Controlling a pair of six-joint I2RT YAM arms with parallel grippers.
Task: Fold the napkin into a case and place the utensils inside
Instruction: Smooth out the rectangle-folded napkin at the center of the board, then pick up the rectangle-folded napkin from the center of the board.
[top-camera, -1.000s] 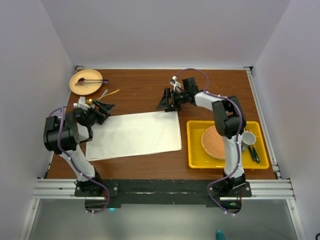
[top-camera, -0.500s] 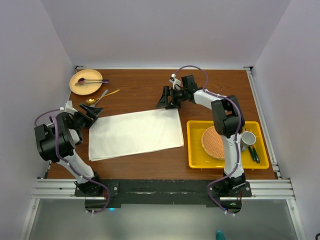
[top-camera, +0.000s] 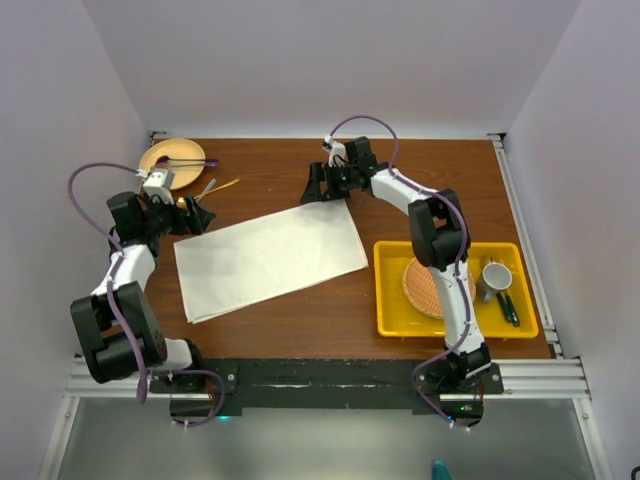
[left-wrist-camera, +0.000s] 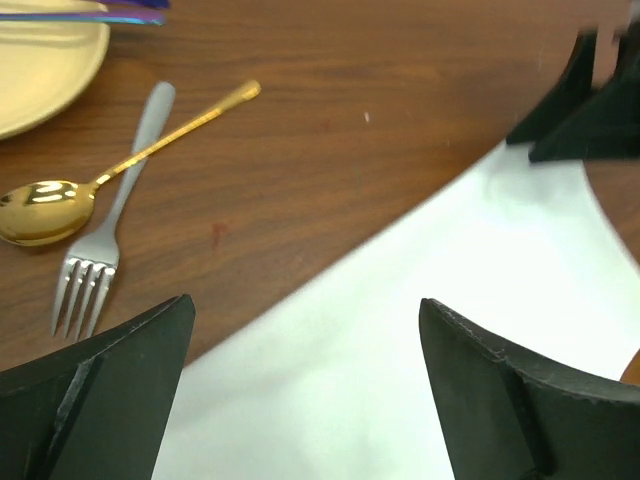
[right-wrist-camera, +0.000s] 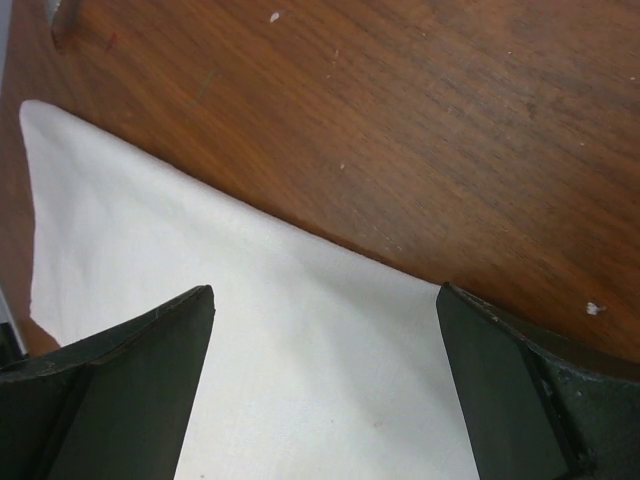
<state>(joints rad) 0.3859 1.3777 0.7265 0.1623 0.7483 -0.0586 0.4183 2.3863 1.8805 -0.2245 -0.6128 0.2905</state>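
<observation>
Fingers (left-wrist-camera: 110, 390) of the left gripper (top-camera: 197, 213) stand wide apart over the far-left corner of the napkin (top-camera: 270, 260) — nothing clamped. Right gripper (top-camera: 325, 188) is likewise spread, its fingers (right-wrist-camera: 120, 370) straddling the napkin's far edge near the far-right corner; contact with the cloth cannot be told. Napkin lies flat as one skewed rectangle on the wooden table (top-camera: 270, 175), between the two grippers. Gold spoon (left-wrist-camera: 45, 205) and silver fork (left-wrist-camera: 110, 250) lie crossed on bare wood just beyond the left gripper, beside the tan plate (top-camera: 180, 152) — purple utensil (left-wrist-camera: 120, 16) on it. Yellow tray (top-camera: 450, 325) at right holds woven mat (top-camera: 425, 285), cup (top-camera: 495, 275), green-handled utensils (top-camera: 508, 307).
</observation>
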